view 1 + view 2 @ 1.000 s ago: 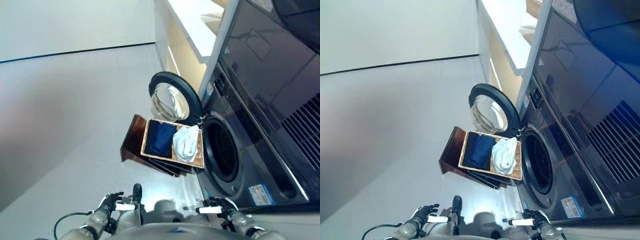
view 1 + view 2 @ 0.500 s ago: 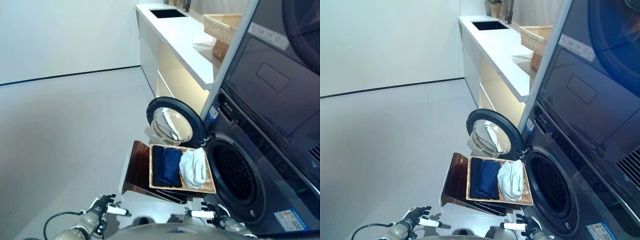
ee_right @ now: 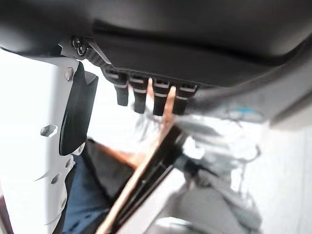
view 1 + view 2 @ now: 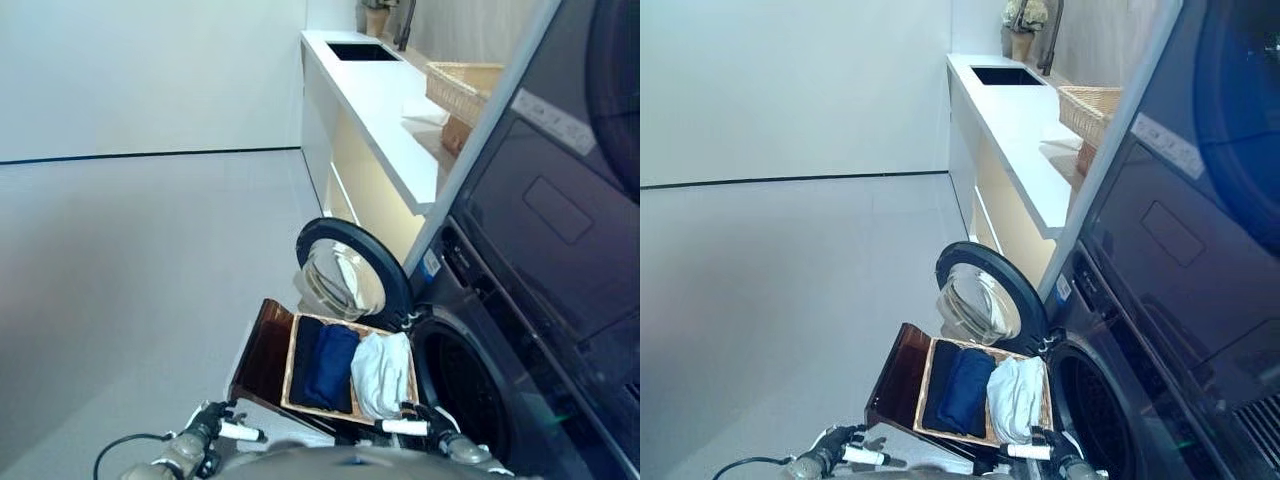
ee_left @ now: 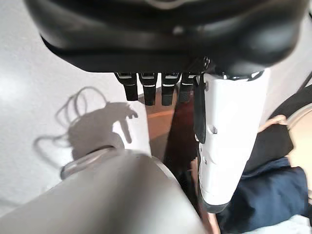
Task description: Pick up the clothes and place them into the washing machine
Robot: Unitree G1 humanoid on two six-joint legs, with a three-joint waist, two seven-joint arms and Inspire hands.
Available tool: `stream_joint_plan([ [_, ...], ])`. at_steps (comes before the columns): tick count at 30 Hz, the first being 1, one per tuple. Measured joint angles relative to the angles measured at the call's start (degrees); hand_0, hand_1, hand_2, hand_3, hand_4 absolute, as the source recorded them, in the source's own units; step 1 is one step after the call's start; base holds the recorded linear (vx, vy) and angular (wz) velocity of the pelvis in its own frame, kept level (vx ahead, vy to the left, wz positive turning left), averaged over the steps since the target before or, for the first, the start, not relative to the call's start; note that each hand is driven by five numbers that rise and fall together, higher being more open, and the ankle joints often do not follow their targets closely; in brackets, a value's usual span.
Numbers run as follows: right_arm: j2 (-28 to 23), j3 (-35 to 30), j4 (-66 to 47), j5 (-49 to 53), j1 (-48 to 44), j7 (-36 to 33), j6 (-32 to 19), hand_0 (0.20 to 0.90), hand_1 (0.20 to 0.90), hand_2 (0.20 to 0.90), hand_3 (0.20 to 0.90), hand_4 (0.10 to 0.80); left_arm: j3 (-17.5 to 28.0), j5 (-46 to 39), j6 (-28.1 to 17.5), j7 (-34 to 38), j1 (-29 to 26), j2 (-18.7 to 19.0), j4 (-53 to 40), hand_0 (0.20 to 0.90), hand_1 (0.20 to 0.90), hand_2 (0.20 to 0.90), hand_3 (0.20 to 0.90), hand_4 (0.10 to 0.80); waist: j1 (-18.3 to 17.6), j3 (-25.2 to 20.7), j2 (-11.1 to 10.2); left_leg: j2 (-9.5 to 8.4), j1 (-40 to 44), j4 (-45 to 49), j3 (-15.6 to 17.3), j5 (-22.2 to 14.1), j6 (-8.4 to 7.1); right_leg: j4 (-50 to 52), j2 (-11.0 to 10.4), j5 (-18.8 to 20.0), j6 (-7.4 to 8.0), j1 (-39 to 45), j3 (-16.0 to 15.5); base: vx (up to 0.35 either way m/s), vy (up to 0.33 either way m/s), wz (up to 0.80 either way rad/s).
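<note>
1 washing machine [image 4: 500, 390], 1 wicker basket [image 4: 288, 372], 2 dark garments [image 4: 328, 366], 1 white garment [image 4: 380, 372], 2 hands.

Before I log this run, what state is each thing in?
Washer door: swung open.
Basket: on a low stand, holding clothes.
Dark garments: folded in the basket.
White garment: bunched in the basket.
Left hand: open, empty.
Right hand: open, empty.

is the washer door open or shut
Open. The round washer door is swung out to the left, glass facing the camera, and the dark drum opening is exposed beside the basket of clothes.
</note>
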Motion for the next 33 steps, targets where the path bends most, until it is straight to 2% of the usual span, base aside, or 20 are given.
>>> stream_joint_plan([
  [1,-0.7,0.9,0.8,0.0,-0.2,0.0,-0.1,0.9,0.9,0.9,0.9,0.8,0.0,-0.1,-0.1,0.1,0.0,-0.6,0.6,0.9,0.9,0.9,0.9,0.8,0.2,-0.9,1.9,2.27,-0.6,-2.4,0.4,1.7,2.65,2.3,2.1,-1.8,2.34,-1.0,0.2,0.272,0.153,-0.19],
  [2,-1.8,1.0,0.9,0.0,-0.5,0.2,0.4,0.9,0.9,0.9,0.9,0.8,-0.3,-0.2,-0.2,0.3,0.9,-1.2,-0.1,0.9,0.9,0.9,0.9,0.8,2.4,-2.1,5.7,7.37,-0.1,-8.7,0.0,-1.8,6.33,20.2,5.9,-5.4,-3.39,-7.9,0.2,0.267,0.179,-0.09],
  [3,-1.3,1.0,0.6,0.0,0.0,0.3,0.9,0.9,0.9,0.9,0.9,0.8,-1.0,-0.1,-0.9,0.2,1.1,0.6,-1.9,0.9,0.9,0.9,0.9,0.8,1.4,-2.0,2.6,6.48,1.2,-15.0,0.3,-3.7,3.79,30.4,3.2,-11.2,-2.05,-8.7,2.7,0.197,0.141,0.27],
  [4,-0.1,0.6,0.9,0.2,0.0,-0.6,1.5,0.9,0.9,0.9,0.9,0.8,-1.0,-0.4,-0.2,1.0,1.4,0.9,-2.0,0.9,0.9,0.9,0.9,0.8,0.5,-0.9,0.9,6.0,2.2,-16.3,0.0,-3.0,2.52,30.4,2.8,-13.0,-5.74,-7.8,3.4,0.118,0.093,0.71],
  [6,0.0,-0.2,1.3,0.2,1.5,-0.5,1.3,0.9,0.9,0.9,0.9,0.8,-1.4,-0.4,0.0,0.3,2.7,0.8,-1.8,0.9,0.9,0.9,0.9,0.8,1.4,-3.1,0.5,6.38,3.2,-25.8,-1.1,-1.9,1.66,24.0,3.5,-10.5,-5.67,-7.4,5.0,0.151,0.148,0.27],
  [7,-0.4,-0.6,1.2,0.2,1.2,-0.7,1.1,0.9,0.9,0.9,0.9,0.8,-1.2,-0.4,0.0,0.4,2.7,0.6,-1.8,0.9,0.9,0.9,0.9,0.8,1.9,-3.1,0.5,6.44,3.4,-28.7,-2.2,-1.3,0.94,21.3,4.0,-8.5,-6.35,-7.6,6.8,0.184,0.2,-0.08],
  [9,-1.3,-1.0,1.2,0.2,0.5,-0.9,1.1,0.9,0.9,0.9,0.9,0.8,-1.3,-0.4,0.1,0.4,2.7,0.2,-1.6,0.9,0.9,0.9,0.9,0.8,2.0,-2.3,1.9,6.31,4.9,-30.6,-4.0,-0.8,1.26,16.7,4.6,-4.2,-5.54,-6.3,9.7,0.185,0.217,-0.07],
  [10,-2.5,-1.0,1.3,0.2,0.7,-0.8,1.2,0.9,0.9,0.9,0.9,0.8,-1.3,-0.2,0.1,0.4,3.4,-0.8,-1.5,0.9,0.9,0.9,0.9,0.8,2.5,-2.2,3.9,7.02,6.6,-30.9,-4.1,-0.9,1.57,13.4,5.2,-2.4,-4.95,-4.8,10.8,0.118,0.163,-0.24],
  [11,-3.2,-1.0,1.4,0.2,1.0,-0.9,1.3,0.9,0.9,0.9,0.9,0.8,-2.3,0.0,0.2,0.4,3.9,-1.7,-1.0,0.9,0.9,0.9,0.9,0.8,2.6,-2.5,5.9,7.48,8.5,-30.9,-3.5,0.5,3.49,11.7,5.5,-1.7,-4.26,-4.1,11.0,0.148,0.25,-0.37],
  [13,-2.6,-0.8,1.4,0.2,0.8,-0.7,1.3,0.9,0.9,0.9,0.9,0.8,-3.1,0.1,0.2,0.4,4.0,-1.4,-0.9,0.9,0.9,0.9,0.9,0.8,3.3,-2.4,6.4,6.05,8.7,-29.5,-1.6,1.6,4.9,11.1,4.2,-1.6,-3.48,-3.9,12.4,0.148,0.264,-0.54],
  [15,-1.5,-0.1,0.3,0.2,0.4,0.1,1.2,0.9,0.9,0.9,0.9,0.8,-3.1,0.1,0.1,0.4,4.1,-1.4,-1.2,0.9,0.9,0.9,0.9,0.8,4.4,-2.8,6.4,4.42,8.8,-28.4,2.4,0.5,7.05,8.3,1.2,-1.5,-3.23,-4.0,11.6,0.125,0.215,-0.99],
  [16,-1.2,-0.2,0.0,0.2,0.4,0.4,1.2,0.9,0.9,0.9,0.9,0.8,-3.1,0.2,0.1,0.4,4.0,-1.4,-1.3,0.9,0.9,0.9,0.9,0.8,4.5,-3.1,6.5,4.17,8.5,-28.5,3.2,0.6,7.71,8.1,0.6,-1.3,-2.96,-3.8,10.8,0.14,0.204,-0.88],
  [18,0.4,-0.3,0.0,0.2,0.5,0.4,1.3,0.9,0.9,0.9,0.9,0.8,-3.2,0.5,0.1,0.4,3.7,-0.7,-1.3,0.9,0.9,0.9,0.9,0.8,4.4,-4.0,5.3,1.7,9.2,-28.7,3.8,0.6,9.38,6.9,-2.3,0.3,-1.0,-4.6,10.3,0.118,0.198,-0.71],
  [20,0.7,-0.2,-0.1,0.1,1.2,0.4,1.3,0.9,0.9,0.9,0.9,0.8,-3.2,0.6,0.1,0.4,3.1,-0.5,-1.4,0.9,0.9,0.9,0.9,0.8,4.0,-4.6,4.4,-0.41,9.4,-28.7,4.3,0.1,10.86,6.7,-4.5,1.7,-0.26,-4.6,10.0,0.085,0.173,-0.44],
  [22,0.6,-0.3,0.1,0.1,2.1,0.4,1.4,0.9,0.9,0.9,0.9,0.8,-3.2,0.6,0.0,0.5,2.4,-0.3,-1.7,0.9,0.9,0.9,0.9,0.8,4.0,-4.9,3.9,-1.42,10.6,-29.7,5.4,0.1,12.39,8.3,-6.4,2.3,0.22,-4.6,9.2,0.062,0.16,-0.21],
  [23,0.9,-0.3,0.1,0.1,2.5,0.4,1.5,0.9,0.9,0.9,0.9,0.8,-3.2,0.6,0.0,0.4,2.4,0.2,-1.8,0.9,0.9,0.9,0.9,0.8,3.8,-5.2,3.4,-2.21,11.4,-30.3,5.6,0.0,12.69,10.5,-6.4,4.2,0.44,-4.9,9.0,0.053,0.164,-0.42],
  [24,0.9,-0.3,0.2,0.1,1.6,0.3,1.4,0.9,0.9,0.9,0.9,0.8,-3.3,0.5,0.0,0.6,2.5,0.3,-1.7,0.9,0.9,0.9,0.9,0.8,4.3,-4.6,4.0,-2.02,12.0,-30.5,6.1,0.4,13.05,15.5,-6.5,4.9,3.01,-7.9,8.6,0.059,0.153,-0.4],
  [28,0.5,-0.1,-0.4,0.1,0.9,0.3,1.3,0.9,0.9,0.9,0.9,0.8,-3.4,0.5,0.1,0.3,2.5,0.2,-1.6,0.9,0.9,0.9,0.9,0.8,2.2,-2.9,5.8,-2.08,13.5,-30.3,5.5,0.1,14.52,25.7,-6.5,5.6,3.11,-12.1,6.0,0.152,0.063,-0.13],
  [30,0.7,-0.2,-0.3,0.1,1.5,0.4,1.3,0.9,0.9,0.9,0.9,0.8,-3.3,0.5,0.1,0.3,2.6,0.7,-1.5,0.9,0.9,0.9,0.9,0.8,1.6,-2.4,5.2,-2.38,14.3,-31.0,5.4,-0.1,14.72,24.0,-7.1,3.8,1.9,-12.0,1.6,0.29,-0.11,0.09],
  [33,0.8,-0.4,-0.5,-0.3,1.3,0.3,1.3,0.9,0.9,0.9,0.9,0.8,-2.9,0.5,0.7,0.3,2.7,0.8,0.2,0.9,0.9,0.9,0.9,0.8,1.0,-1.9,4.3,-2.38,13.8,-31.0,5.4,-0.5,14.51,13.8,-7.3,4.4,2.06,-11.6,-3.6,0.259,-0.124,-0.11],
])
